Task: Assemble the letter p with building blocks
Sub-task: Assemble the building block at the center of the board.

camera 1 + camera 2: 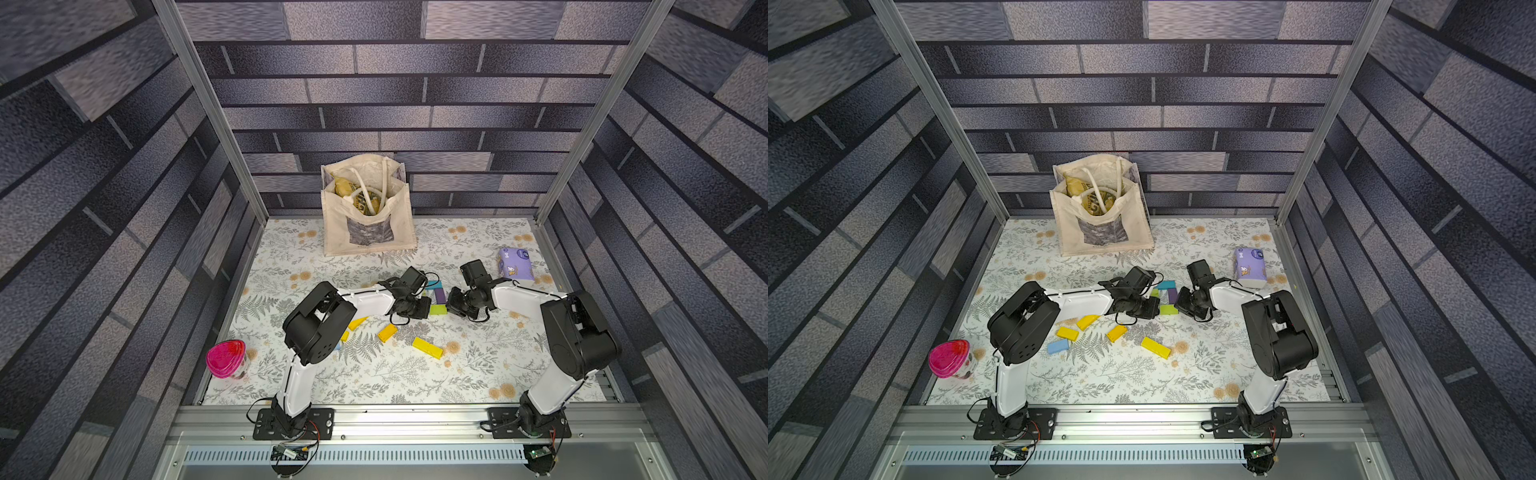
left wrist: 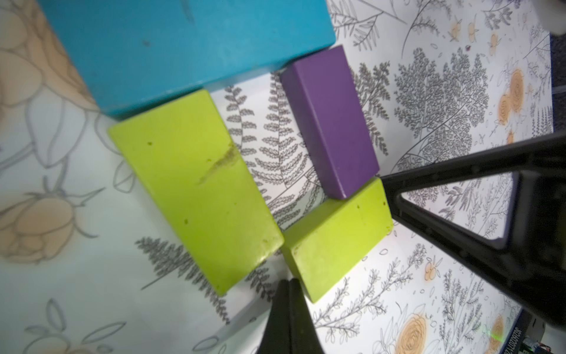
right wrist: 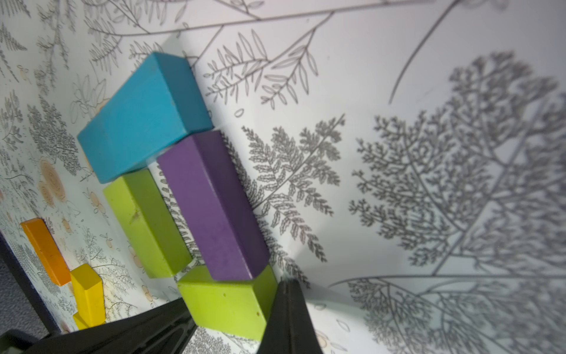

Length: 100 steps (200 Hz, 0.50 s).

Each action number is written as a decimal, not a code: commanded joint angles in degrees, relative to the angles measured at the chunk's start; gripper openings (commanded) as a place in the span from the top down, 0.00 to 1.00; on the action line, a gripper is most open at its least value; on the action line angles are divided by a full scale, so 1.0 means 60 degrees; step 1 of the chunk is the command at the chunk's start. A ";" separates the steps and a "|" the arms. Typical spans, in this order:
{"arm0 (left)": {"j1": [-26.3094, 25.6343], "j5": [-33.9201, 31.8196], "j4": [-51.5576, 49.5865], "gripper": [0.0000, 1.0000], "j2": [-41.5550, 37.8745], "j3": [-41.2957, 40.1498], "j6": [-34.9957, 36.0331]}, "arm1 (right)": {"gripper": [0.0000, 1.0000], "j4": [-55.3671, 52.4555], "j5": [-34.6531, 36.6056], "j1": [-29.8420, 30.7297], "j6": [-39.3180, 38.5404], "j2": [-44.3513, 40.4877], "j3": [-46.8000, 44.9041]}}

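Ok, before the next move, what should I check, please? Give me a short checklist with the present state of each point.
1. Both shut and holding nothing, left gripper and right gripper: ok.
2. The teal block, purple block, short lime block and long lime block meet at their corners in a closed loop: ok.
3. Stem reaches below the loop: not ok.
4. The long yellow block lies free for the stem: ok.
5. Clearance between right gripper and short lime block: cannot tell.
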 commanded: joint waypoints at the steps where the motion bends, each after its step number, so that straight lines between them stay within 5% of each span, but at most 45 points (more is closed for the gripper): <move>1: -0.0110 -0.0011 -0.0088 1.00 0.0317 0.0098 0.0018 | 1.00 -0.1411 0.0912 -0.0009 -0.0214 0.0559 -0.0405; 100: -0.0381 -0.1953 -0.0629 1.00 -0.0529 -0.0331 -0.0233 | 1.00 -0.2085 0.1190 -0.0015 -0.0415 -0.0607 -0.0399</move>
